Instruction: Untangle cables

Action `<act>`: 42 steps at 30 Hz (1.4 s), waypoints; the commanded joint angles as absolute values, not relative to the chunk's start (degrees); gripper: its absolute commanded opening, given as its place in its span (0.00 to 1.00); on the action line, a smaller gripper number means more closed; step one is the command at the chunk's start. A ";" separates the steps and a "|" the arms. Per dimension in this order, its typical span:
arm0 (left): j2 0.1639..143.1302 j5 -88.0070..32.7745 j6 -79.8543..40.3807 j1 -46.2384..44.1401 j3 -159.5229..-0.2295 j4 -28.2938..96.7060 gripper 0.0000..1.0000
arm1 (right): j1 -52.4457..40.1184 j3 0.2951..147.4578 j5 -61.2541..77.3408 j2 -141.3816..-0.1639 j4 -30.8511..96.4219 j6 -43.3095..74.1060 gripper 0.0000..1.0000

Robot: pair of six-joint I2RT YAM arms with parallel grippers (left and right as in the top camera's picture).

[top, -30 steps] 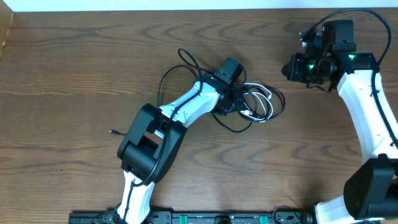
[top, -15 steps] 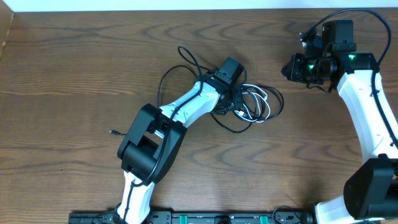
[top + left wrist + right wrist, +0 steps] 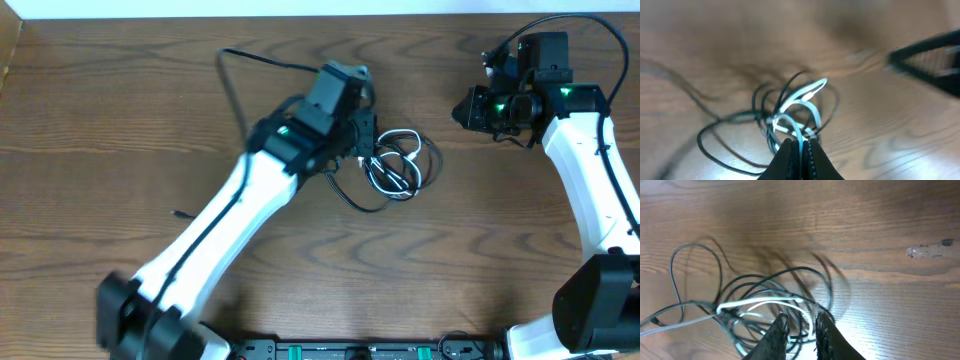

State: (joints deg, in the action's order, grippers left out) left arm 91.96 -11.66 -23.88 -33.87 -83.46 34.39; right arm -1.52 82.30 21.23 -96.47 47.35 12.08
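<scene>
The cables (image 3: 398,168) lie in a tangle at mid-table, black loops around a white cable (image 3: 408,140). One black strand (image 3: 262,60) runs off to the upper left, and a small plug (image 3: 180,213) lies at the left. My left gripper (image 3: 366,148) hovers at the tangle's left edge. In the left wrist view it (image 3: 801,150) is shut on the white cable (image 3: 796,131), which rises from the tangle (image 3: 785,107). My right gripper (image 3: 470,108) hangs apart at the upper right. In the right wrist view it (image 3: 801,330) stands slightly open and empty, with the cables (image 3: 755,301) beyond.
The wooden table (image 3: 120,120) has its back edge along a white wall. A black equipment rail (image 3: 330,350) runs along the front edge. The right arm (image 3: 930,52) shows at the left wrist view's upper right. A small tape mark (image 3: 930,251) sits on the wood.
My left gripper has shut on the white cable and the arm has swung up and back. The tangle has drawn tighter and shifted left. The right arm stayed put.
</scene>
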 commanded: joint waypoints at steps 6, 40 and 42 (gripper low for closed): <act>80.29 -11.31 -24.95 -31.29 -84.36 24.38 0.07 | -5.80 82.43 34.04 -96.33 45.21 1.61 0.24; 74.41 -11.29 -26.22 -28.99 -84.33 10.46 0.07 | -16.21 82.43 31.62 -97.19 30.74 33.52 0.55; 74.78 -11.29 -26.24 -28.99 -84.33 11.33 0.07 | -16.16 82.43 31.64 -97.19 31.86 35.38 0.55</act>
